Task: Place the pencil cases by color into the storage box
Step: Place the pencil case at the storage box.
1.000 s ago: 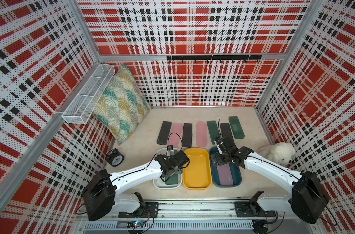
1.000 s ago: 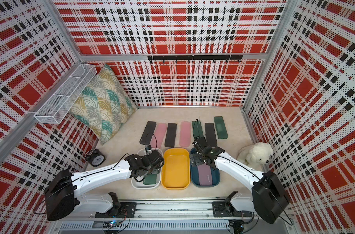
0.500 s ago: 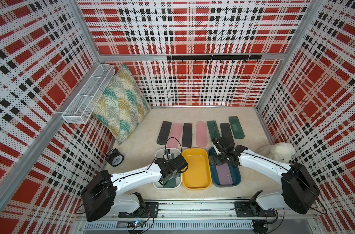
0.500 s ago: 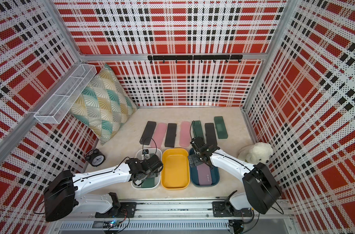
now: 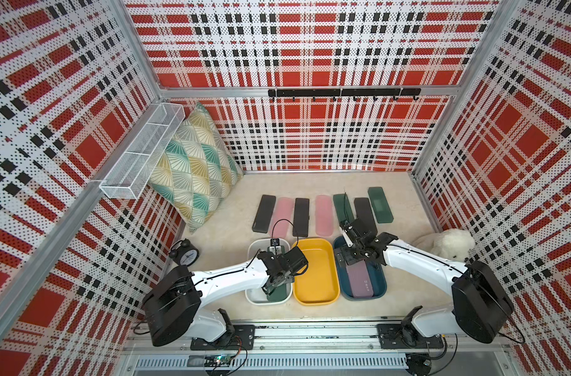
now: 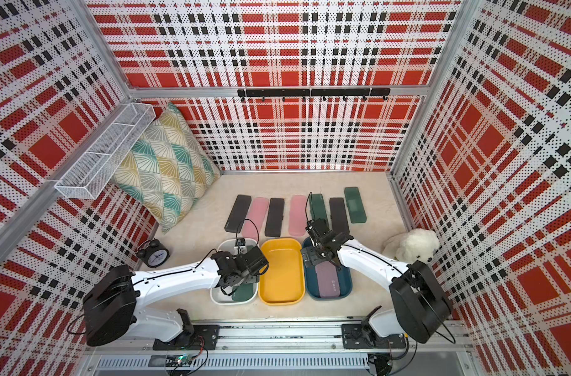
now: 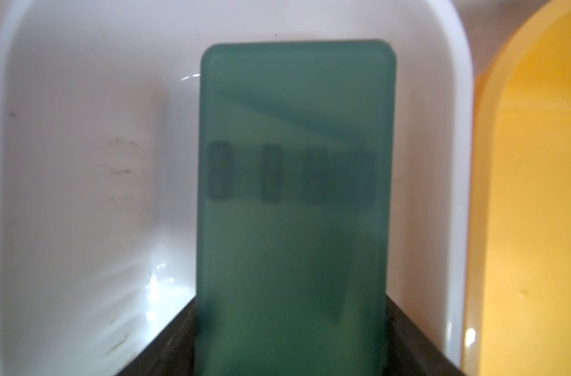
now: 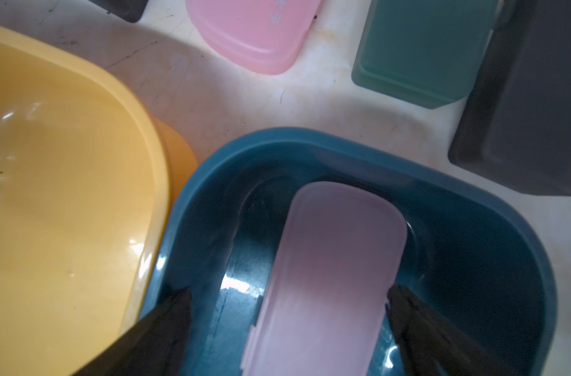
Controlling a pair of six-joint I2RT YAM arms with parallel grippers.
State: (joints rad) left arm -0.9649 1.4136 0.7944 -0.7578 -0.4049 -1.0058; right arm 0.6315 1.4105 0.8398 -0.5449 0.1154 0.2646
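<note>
My left arm has sunk lower, so its tool (image 7: 290,301) now sits down inside the white tub (image 5: 252,250), clamped on the dark green case (image 5: 279,294). My right arm has shifted slightly left, bringing its spread tool (image 8: 290,291) lower over the blue tub (image 5: 383,286).

On the worktop (image 5: 310,185), flat in one row, lie three black cases (image 5: 301,216), two pale pink cases (image 5: 324,215) and two dark green cases (image 5: 380,209), colours mixed. A third green case (image 7: 293,195) is inside the white tub (image 7: 82,97); a third pink case (image 8: 329,276) lies flat in the blue tub (image 8: 473,244).
</note>
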